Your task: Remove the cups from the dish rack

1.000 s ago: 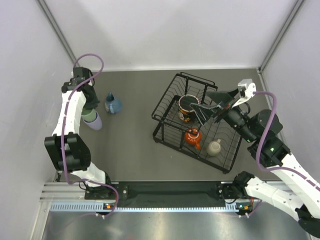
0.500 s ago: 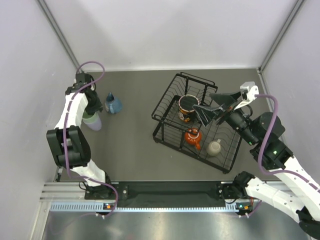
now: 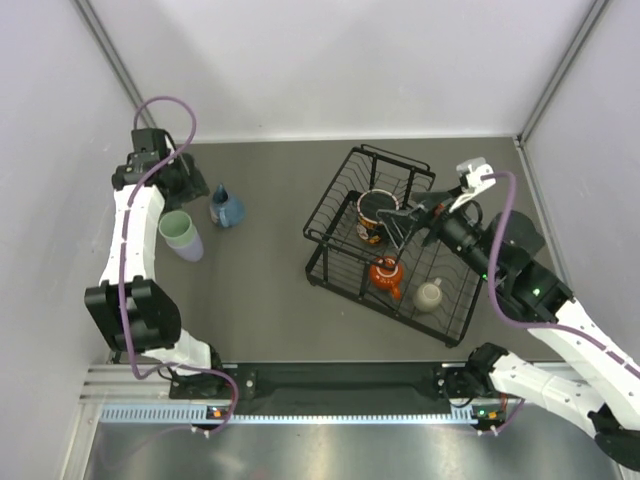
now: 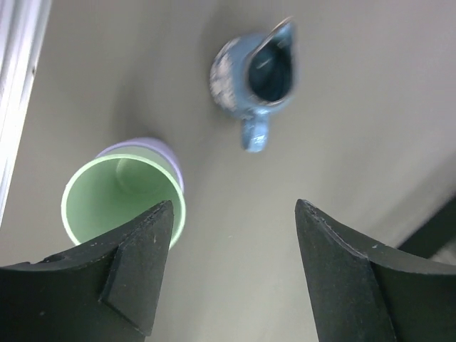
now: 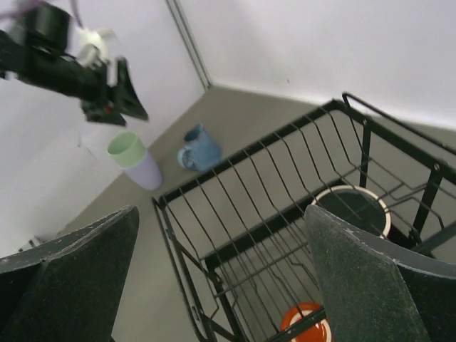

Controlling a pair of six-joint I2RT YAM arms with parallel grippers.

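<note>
Right tool [image 3: 412,218], centre right of the top view: fingers spread wide, nothing between them. It hangs over the dish rack [image 3: 330,191]. Its own camera looks down through the gap at the wires [image 5: 214,185].

- The red patterned mug [image 3: 378,208] sits on the rack's far side with its mouth up and dark inside [image 5: 349,206], closest to this tool.
- The small orange cup [image 3: 385,272] is lower in the rack, only just showing at the bottom edge of the wrist view [image 5: 306,324].
- The beige mug [image 3: 430,295] is toward the rack's lower right.
- I count three cups left to unload.

Left tool [image 4: 234,214], upper left of the top view [image 3: 190,185]: released, empty, above the worktop [image 3: 270,290].

- The mint-green tumbler [image 4: 121,206] is at lower left of its view, and appears nested in the lavender tumbler [image 4: 153,148].
- The blue mug [image 4: 256,68] stands apart at upper centre.

Risks as I judge them:

- On the way down, a wide finger could snag the raised tier or a side wire. That would drag the whole rack and jostle the cups.
- A grip on the red mug's rim may slip. The mug looks heavy and its handle would pull it off balance.
- A finger could clip the orange cup if I drop too far forward.
- The stacked tumblers look top-heavy, so a careless left-arm swing could topple them into the blue mug.
</note>
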